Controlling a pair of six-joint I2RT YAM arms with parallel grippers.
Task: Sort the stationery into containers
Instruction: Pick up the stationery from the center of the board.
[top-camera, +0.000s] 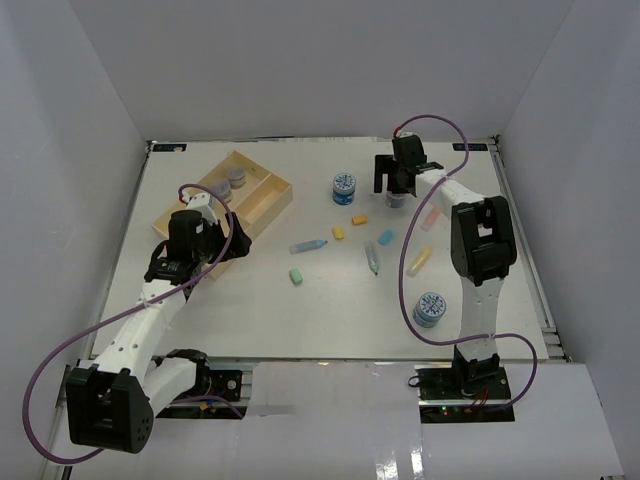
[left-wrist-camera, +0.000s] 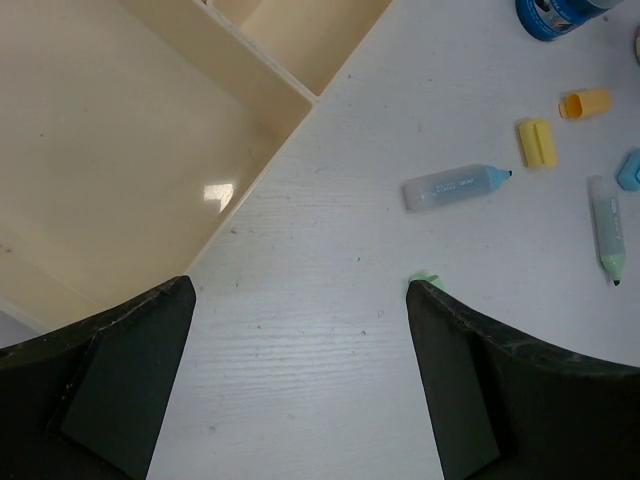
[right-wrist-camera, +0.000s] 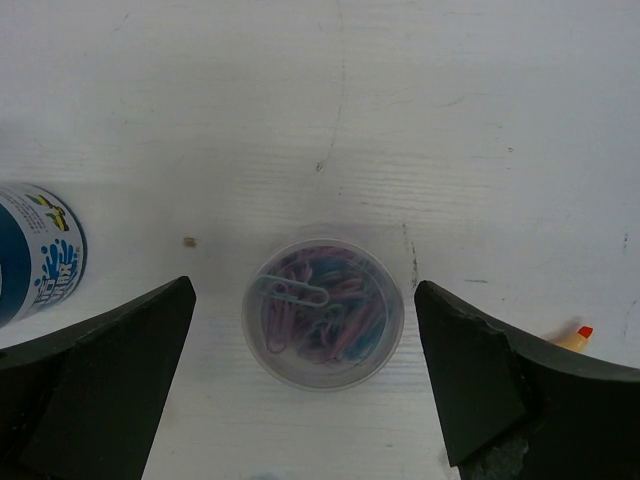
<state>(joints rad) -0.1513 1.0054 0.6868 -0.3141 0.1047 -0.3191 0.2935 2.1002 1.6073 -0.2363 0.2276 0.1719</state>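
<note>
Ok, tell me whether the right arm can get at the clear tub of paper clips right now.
Probably yes: the right claw hangs open over the tub, a finger either side, nothing between. The blue-and-white roll stands off to one side.

Left gripper (left-wrist-camera: 300, 292) and right gripper (right-wrist-camera: 302, 288) both spread wide

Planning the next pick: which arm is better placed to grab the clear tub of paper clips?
Right. The right gripper, open, hangs directly over the clear tub, a finger on each side. The left gripper, also open, is far off beside the tray.
</note>
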